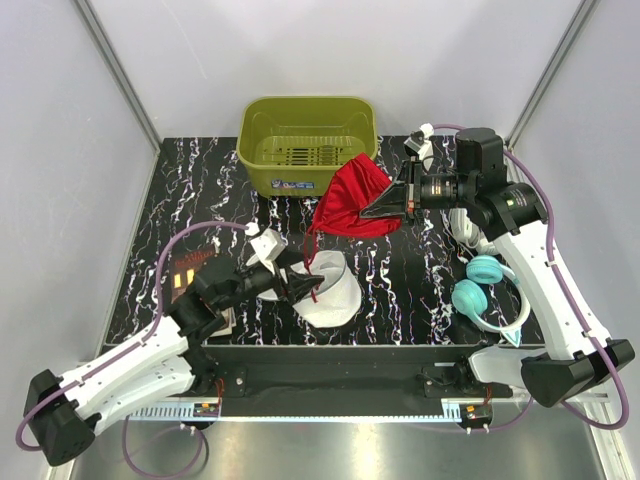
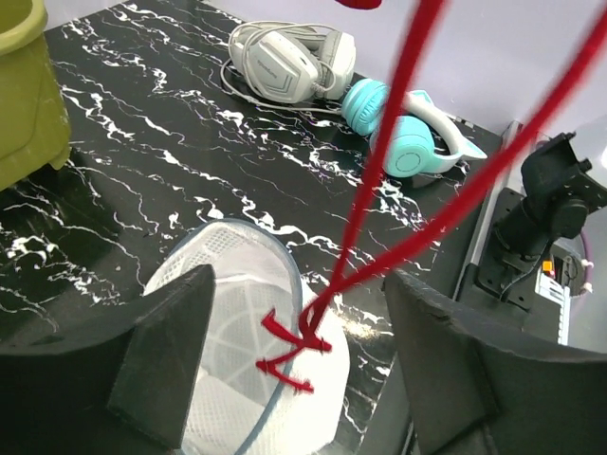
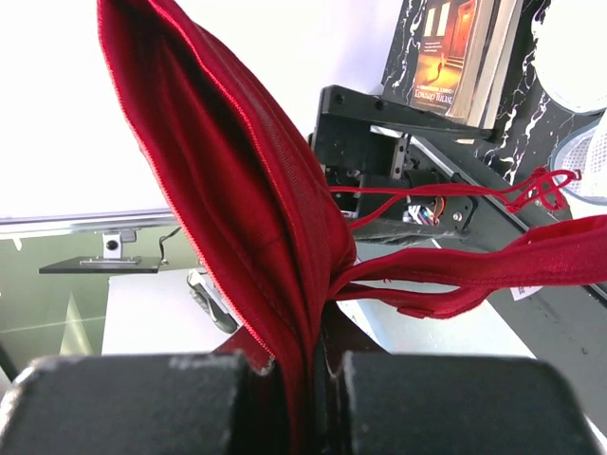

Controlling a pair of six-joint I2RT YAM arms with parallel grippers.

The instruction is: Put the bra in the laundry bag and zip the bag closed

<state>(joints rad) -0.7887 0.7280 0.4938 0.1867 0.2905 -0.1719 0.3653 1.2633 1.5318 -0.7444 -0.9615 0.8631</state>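
- The book (image 3: 446, 47), a stiff paperback with an orange-lit cover, lies at the lower left of the top view, beside the left arm.
- The left gripper (image 2: 301, 278) hovers well above the bag. Its dark, blocky fingers (image 2: 166, 355) are spread wide and hold nothing.
- The laundry bag (image 1: 330, 295) sits at lower centre on the black marbled table (image 1: 200, 190). It is white mesh with a springy blue-grey rim, so it is likely light and prone to sliding or folding if pushed. The stiff rim looks like the best place to hold it.
- The basket (image 1: 305, 102), hard olive plastic with a slotted floor, stands at upper centre.
- The bra (image 1: 350, 195) hangs in the air just right of centre. It is soft, limp red fabric with a stitched edge, clearly light, and it will drape and swing.
- The straps (image 2: 379, 171) trail down toward the bag, and their hooked ends (image 2: 285, 351) dangle in the air above it, between the left gripper's open fingers.
- The right gripper (image 3: 313, 365) is clamped tight on a bunched fold of the bra.
- The white headphones (image 2: 285, 62) and teal headphones (image 1: 480, 290), smooth and rounded, lie at the right.
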